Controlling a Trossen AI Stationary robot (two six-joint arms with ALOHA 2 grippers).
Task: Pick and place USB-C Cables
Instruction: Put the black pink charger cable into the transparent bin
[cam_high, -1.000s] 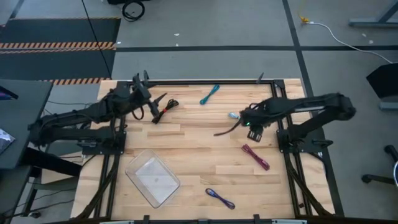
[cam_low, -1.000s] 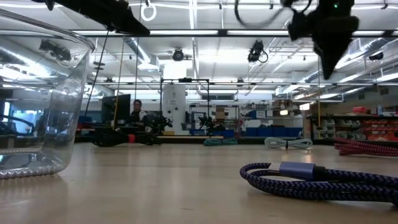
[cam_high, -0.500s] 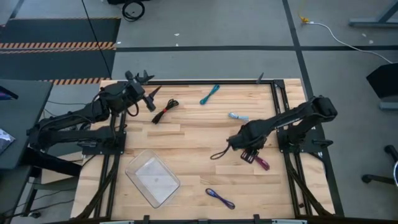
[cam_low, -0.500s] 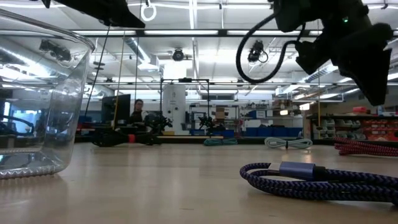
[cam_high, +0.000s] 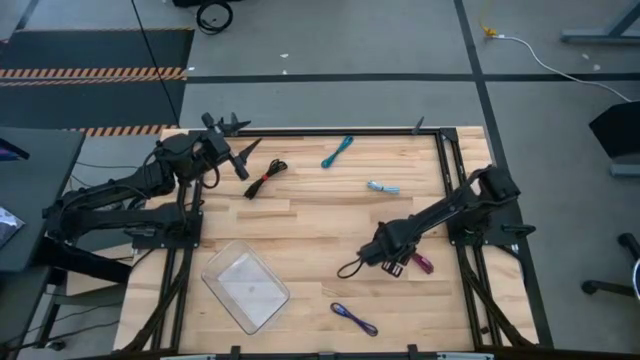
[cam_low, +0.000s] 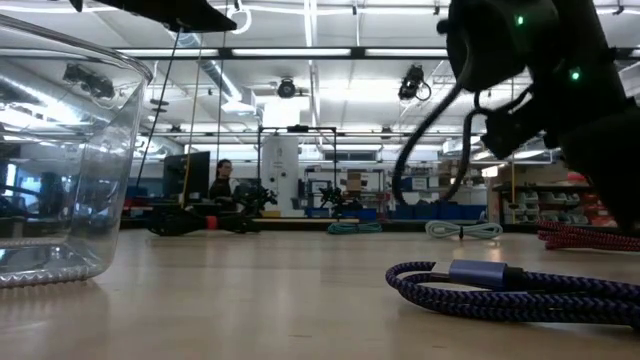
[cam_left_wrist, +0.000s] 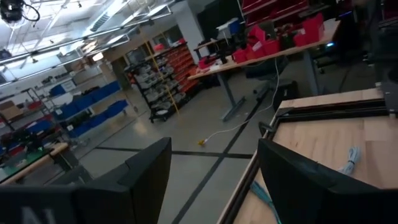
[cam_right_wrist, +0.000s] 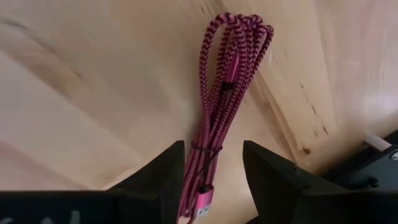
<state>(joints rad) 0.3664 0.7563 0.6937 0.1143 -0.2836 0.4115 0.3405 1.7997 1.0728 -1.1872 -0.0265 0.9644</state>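
Observation:
The magenta cable lies flat on the table at the right. My right gripper is low over it and open, with its fingers on either side of one end; I see no touch. My left gripper is open and empty at the far left, raised beside the black and red cable. The teal cable lies near the far edge. The pale blue-grey cable lies right of centre. The purple cable lies near the front edge and shows close up in the low view.
A clear plastic tray stands at the near left and fills the left of the low view. A black frame runs along the table's edges. Bare wood lies in the middle of the table.
My right gripper has gone from beside the pale blue-grey cable toward the table's near edge and down, and now stands over the magenta cable. My left gripper has drawn back a little toward the far left, away from the black and red cable. No cable has moved.

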